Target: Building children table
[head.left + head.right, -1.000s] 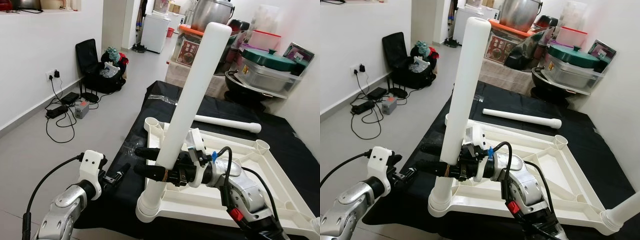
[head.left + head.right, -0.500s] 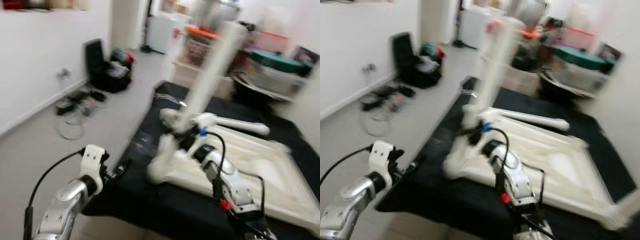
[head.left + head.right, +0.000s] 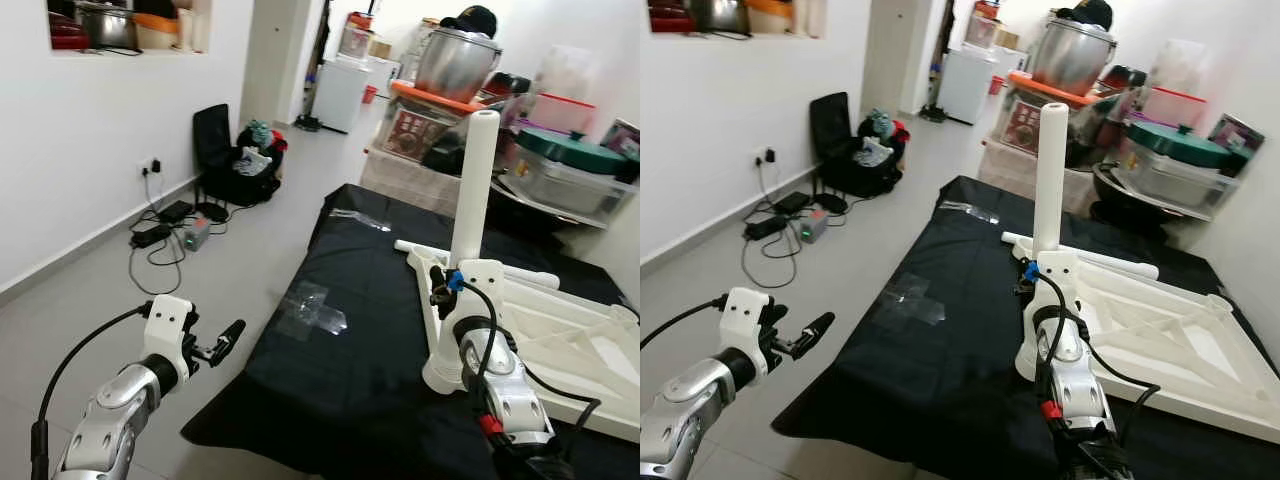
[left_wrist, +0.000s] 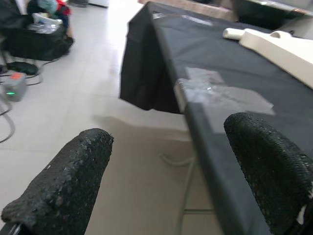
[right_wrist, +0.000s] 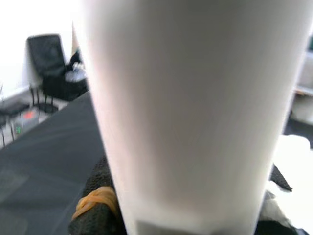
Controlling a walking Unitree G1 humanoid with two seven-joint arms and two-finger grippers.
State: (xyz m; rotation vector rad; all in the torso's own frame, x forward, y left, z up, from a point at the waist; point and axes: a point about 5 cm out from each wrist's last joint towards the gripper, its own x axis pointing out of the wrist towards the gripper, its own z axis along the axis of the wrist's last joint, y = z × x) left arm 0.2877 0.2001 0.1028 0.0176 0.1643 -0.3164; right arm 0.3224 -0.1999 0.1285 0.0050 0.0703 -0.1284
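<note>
The white children's tabletop (image 3: 1170, 345) lies upside down on a table under a black cloth (image 3: 350, 340). One white table leg (image 3: 470, 190) stands upright in its near left corner socket. My right gripper (image 3: 438, 287) is shut on this leg low down; in the right wrist view its black fingers (image 5: 95, 210) sit on both sides of the leg (image 5: 186, 98). A second white leg (image 3: 1095, 260) lies flat on the cloth behind the tabletop. My left gripper (image 3: 225, 338) is open and holds nothing, out over the floor left of the table; its fingers (image 4: 63, 181) stand wide apart.
A patch of clear tape (image 3: 312, 305) is stuck on the cloth near the table's left edge. Cables and a power box (image 3: 165, 215) lie on the grey floor by the left wall, beside a black bag (image 3: 240, 165). Pots and boxes (image 3: 455, 60) are stacked behind the table.
The whole picture has shifted through a blurred frame: the tabletop with its leg is now farther right and back on the table. My right gripper stays on the leg, and the left gripper still hangs off the table's left side.
</note>
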